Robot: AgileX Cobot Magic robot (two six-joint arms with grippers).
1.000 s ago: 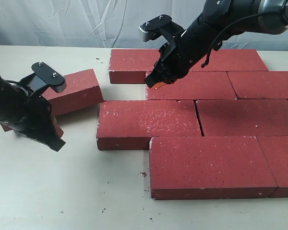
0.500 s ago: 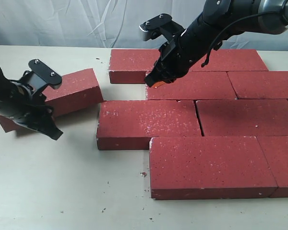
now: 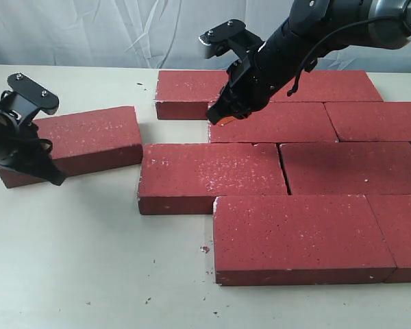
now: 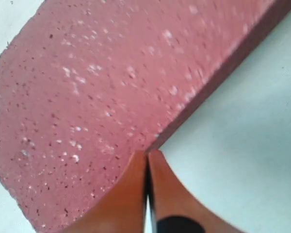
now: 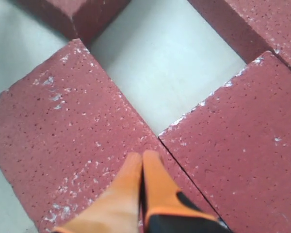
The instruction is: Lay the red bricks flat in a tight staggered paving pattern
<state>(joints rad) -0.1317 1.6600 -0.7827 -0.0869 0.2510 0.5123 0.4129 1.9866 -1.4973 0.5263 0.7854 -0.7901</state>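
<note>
My left gripper [image 4: 146, 154] is pinched shut and empty. Its tip is right at the edge of the loose brick [image 3: 75, 142], which lies flat on the table [image 3: 89, 274], just beside the others. My right gripper [image 5: 142, 156] is pinched shut too, over the packed bricks [image 3: 288, 171].

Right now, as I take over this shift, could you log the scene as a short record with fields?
Loose brick: flat, skewed, left of the pattern, not flush
Paved bricks: flat, in staggered rows
Left gripper: shut, tips at the loose brick's edge, holding nothing
Right gripper: shut, empty, tips over a paved brick near a seam
Table: pale, a few crumbs
</note>
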